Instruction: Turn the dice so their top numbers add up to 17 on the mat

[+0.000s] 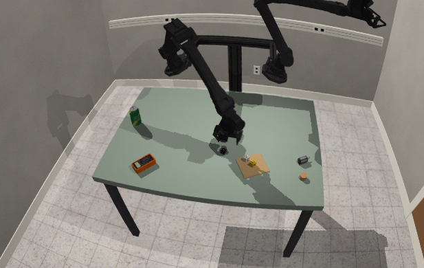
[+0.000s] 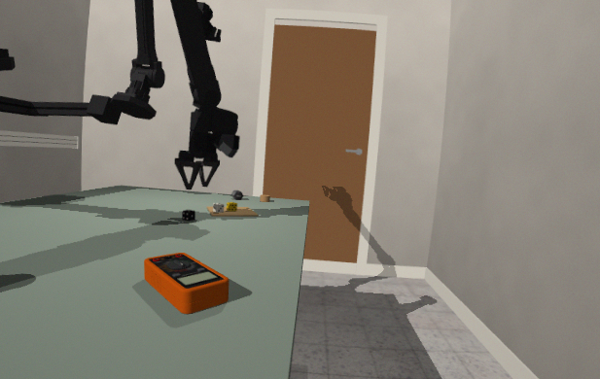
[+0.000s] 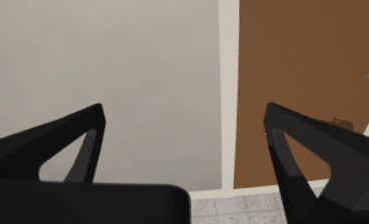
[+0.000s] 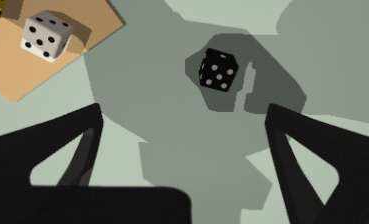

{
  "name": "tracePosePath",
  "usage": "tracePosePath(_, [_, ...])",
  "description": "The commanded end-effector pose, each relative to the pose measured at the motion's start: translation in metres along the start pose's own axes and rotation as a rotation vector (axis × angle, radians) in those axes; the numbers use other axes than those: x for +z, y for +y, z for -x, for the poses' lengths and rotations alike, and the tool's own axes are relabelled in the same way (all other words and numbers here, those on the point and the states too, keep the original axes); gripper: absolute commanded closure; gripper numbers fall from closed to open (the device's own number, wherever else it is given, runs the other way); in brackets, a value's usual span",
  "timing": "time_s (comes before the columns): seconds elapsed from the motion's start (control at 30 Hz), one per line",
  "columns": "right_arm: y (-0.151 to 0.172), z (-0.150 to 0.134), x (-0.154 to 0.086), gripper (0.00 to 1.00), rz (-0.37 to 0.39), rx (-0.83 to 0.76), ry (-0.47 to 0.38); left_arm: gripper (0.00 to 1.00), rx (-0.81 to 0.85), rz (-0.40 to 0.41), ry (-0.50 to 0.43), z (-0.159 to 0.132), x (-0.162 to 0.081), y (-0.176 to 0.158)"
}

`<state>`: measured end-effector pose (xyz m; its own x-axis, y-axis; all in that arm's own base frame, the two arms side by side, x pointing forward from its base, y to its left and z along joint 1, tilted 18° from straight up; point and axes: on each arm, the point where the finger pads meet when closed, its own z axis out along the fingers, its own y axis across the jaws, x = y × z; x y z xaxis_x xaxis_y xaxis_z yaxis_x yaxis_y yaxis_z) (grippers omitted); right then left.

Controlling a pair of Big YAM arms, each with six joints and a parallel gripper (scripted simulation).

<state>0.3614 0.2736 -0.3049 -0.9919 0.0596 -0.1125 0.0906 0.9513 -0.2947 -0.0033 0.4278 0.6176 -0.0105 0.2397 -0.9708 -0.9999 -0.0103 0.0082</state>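
Note:
A black die [image 1: 223, 150] sits flat on the green table, off the tan mat [image 1: 250, 167]; it also shows in the right wrist view [image 4: 218, 69] and in the exterior view [image 2: 188, 215]. A white die [image 1: 246, 158] and a yellow die [image 1: 253, 163] sit on the mat. The white die shows in the right wrist view [image 4: 46, 36] near the mat's corner. My right gripper [image 1: 227, 139] hovers open and empty above the black die. My left gripper [image 1: 376, 21] is raised high near the wall, open and empty, facing the door.
An orange multimeter [image 1: 143, 163] lies near the table's front left. A green can [image 1: 135, 115] stands at the far left. A small grey motor [image 1: 303, 159] and a cork disc [image 1: 304, 176] lie right of the mat.

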Motion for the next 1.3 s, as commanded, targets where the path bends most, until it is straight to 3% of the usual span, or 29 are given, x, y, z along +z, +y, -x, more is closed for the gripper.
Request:
tracePosePath(0.0, [-0.006, 0.012, -0.011, 0.0, 0.033, 0.18, -0.031, 0.0, -0.006, 0.01, -0.059, 0.025, -0.011, 0.004])
tracePosePath(0.27, [-0.024, 0.001, -0.011, 0.0, 0.034, 0.308, -0.028, 0.0, -0.006, 0.01, -0.059, 0.025, -0.011, 0.004])
tracePosePath(0.3, [-0.027, -0.009, -0.001, 0.61, 0.016, 0.294, -0.016, 0.0, -0.006, 0.01, -0.059, 0.025, -0.011, 0.004])
tracePosePath(0.4, [-0.011, 0.006, -0.009, 0.61, 0.048, 0.302, -0.037, 0.0, -0.006, 0.01, -0.059, 0.025, -0.011, 0.004])
tracePosePath(1.27, [-0.017, 0.0, -0.006, 0.61, 0.035, 0.297, -0.029, 0.0, -0.006, 0.01, -0.059, 0.025, -0.011, 0.004])
